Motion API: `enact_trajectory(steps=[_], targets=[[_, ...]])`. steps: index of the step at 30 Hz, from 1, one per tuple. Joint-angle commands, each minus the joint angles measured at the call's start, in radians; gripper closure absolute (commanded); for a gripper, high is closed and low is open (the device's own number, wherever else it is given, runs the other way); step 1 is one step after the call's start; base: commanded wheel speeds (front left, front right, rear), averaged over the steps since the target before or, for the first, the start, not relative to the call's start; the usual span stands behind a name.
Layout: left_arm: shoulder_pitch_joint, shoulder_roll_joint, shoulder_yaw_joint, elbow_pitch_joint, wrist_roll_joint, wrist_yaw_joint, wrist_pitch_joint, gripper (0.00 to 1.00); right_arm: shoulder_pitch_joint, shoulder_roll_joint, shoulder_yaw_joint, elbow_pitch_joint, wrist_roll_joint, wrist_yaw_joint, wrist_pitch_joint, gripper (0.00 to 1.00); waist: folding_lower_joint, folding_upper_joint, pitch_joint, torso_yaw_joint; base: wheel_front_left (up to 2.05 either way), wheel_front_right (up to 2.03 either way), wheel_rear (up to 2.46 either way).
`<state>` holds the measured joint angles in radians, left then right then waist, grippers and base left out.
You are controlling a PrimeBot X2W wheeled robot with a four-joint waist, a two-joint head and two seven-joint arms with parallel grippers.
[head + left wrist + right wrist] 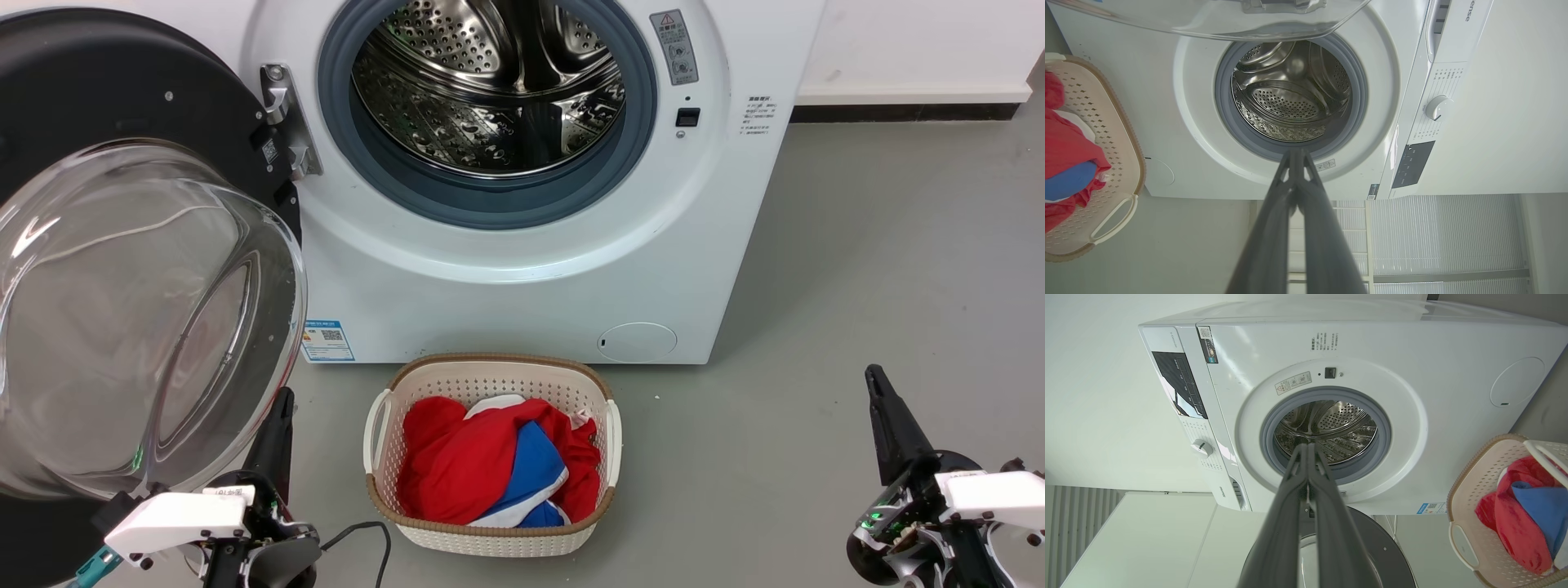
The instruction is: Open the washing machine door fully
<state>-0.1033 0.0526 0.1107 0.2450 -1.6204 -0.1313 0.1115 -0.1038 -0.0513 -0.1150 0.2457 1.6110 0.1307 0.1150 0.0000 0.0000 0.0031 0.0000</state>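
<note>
1. Count: you have one washing machine [506,302], one washing machine door [139,286], one drum mouth [490,106], one laundry basket [498,377] and two grippers.
2. The door hangs off one metal hinge [286,122] at the left of the drum mouth. It is swung wide out to the left, with its black ring on the far side and the clear glass bowl bulging toward the near side.
3. The left gripper [283,400] is at near left, just beside the lower right edge of the glass bowl. Its fingers are pressed together on nothing. In the left wrist view the tips are clear of the glass.
4. The right gripper [873,374] is at near right over bare floor, well apart from the machine and the basket. It is closed too, with nothing between the fingers.
5. There is one small round white flap [637,341] low on the right of the machine front.
6. The drum is bare perforated steel inside a grey rubber ring, with no laundry in what you can see of it.
7. The basket is cream with a brown rim and sits on the floor just in front of the machine. It holds a heap of clothes [473,465] in red, blue and white. I can't tell how many pieces.
8. The grey floor [857,269] has one black cable [367,531] lying near the left gripper. At far right there is a white wall [914,41] with a dark skirting strip [898,113].
</note>
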Motion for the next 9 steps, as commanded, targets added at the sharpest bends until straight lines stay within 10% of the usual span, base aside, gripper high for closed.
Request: enact_trajectory(steps=[1, 9], targets=[[-0.010, -0.001, 0.003, 0.001, 0.007, -0.004, 0.001, 1.00, -0.011, 0.002, 0.000, 0.001, 0.003, 0.000, 0.000, 1.00, 0.0000, 0.0000, 0.000, 0.000, 0.00, 0.00, 0.00], [-0.010, -0.001, 0.004, 0.001, 0.008, -0.004, 0.002, 1.00, -0.011, 0.002, 0.000, 0.001, 0.003, 0.000, 0.000, 1.00, 0.0000, 0.0000, 0.000, 0.000, 0.00, 0.00, 0.00]])
